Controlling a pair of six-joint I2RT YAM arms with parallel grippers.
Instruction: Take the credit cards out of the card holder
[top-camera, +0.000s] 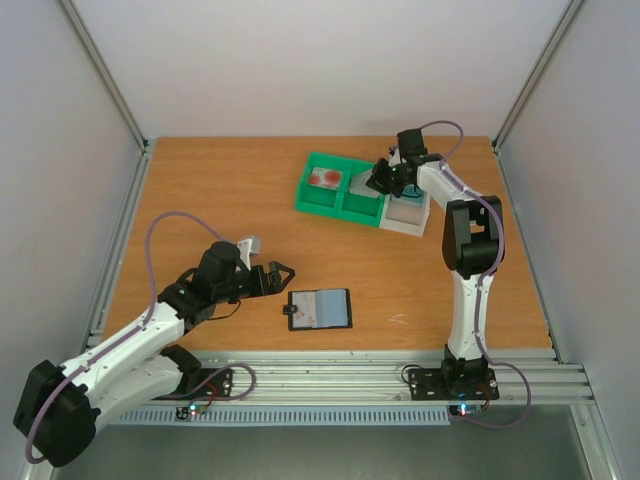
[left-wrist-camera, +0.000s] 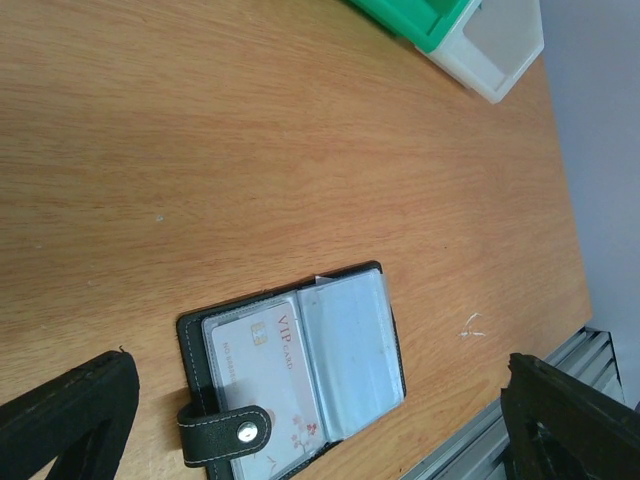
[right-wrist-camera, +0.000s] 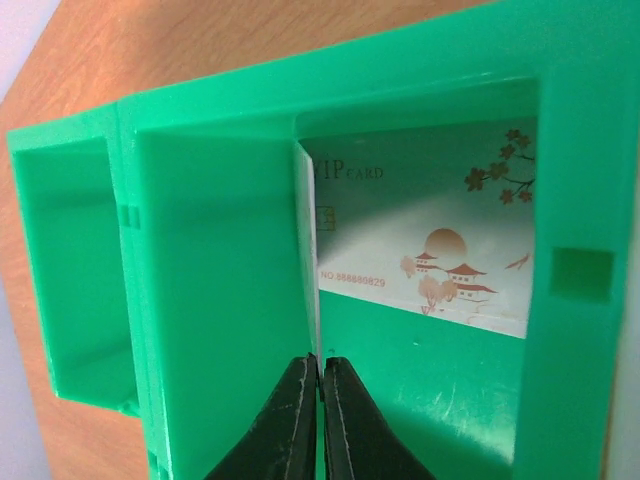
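**Left gripper open beside the card holder, right gripper pinched on a card in the green tray.**

The card holder lies open and flat on the table, near the front edge. Its long side runs left to right. A pocket card shows in the half with the strap, and the other half looks empty. The left gripper is much the nearer one. The holder sits just past its fingers, close but not touching. Those fingers are spread wide apart and hold nothing. The right gripper is far off at the back, just above the green tray. Its fingers are pressed together on what looks like a thin card standing on its edge. A flat card lies in the same box. I think the left arm is the better one to reach the holder next.
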